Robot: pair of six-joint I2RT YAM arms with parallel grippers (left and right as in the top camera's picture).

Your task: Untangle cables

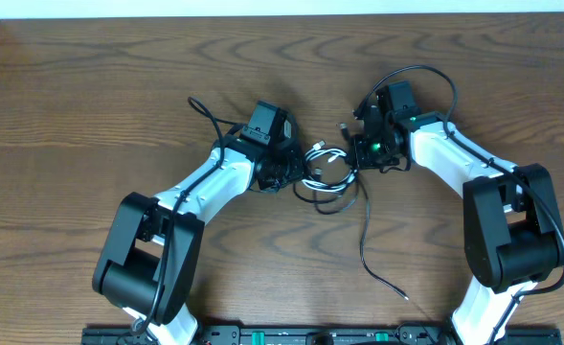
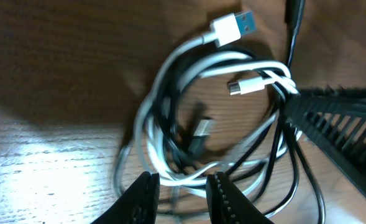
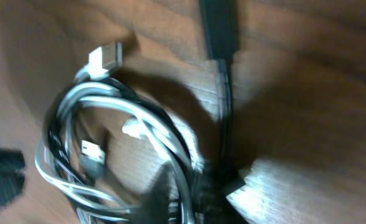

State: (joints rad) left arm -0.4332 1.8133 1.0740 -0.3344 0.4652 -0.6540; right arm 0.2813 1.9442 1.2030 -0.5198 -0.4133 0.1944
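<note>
Black and white thin cords (image 2: 153, 146), coiled together: probably light, limp, slick. Left gripper (image 2: 181, 186) part open at the strands; right gripper (image 1: 350, 158) closed at coil's edge, hold unclear. Best grasped near plugs.

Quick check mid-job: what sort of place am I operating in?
Probably a lab-style robot workstation: a wood-grain table, two white-and-black arms rising by a black base rail at its near edge, and only tangled cables as the work piece.
</note>
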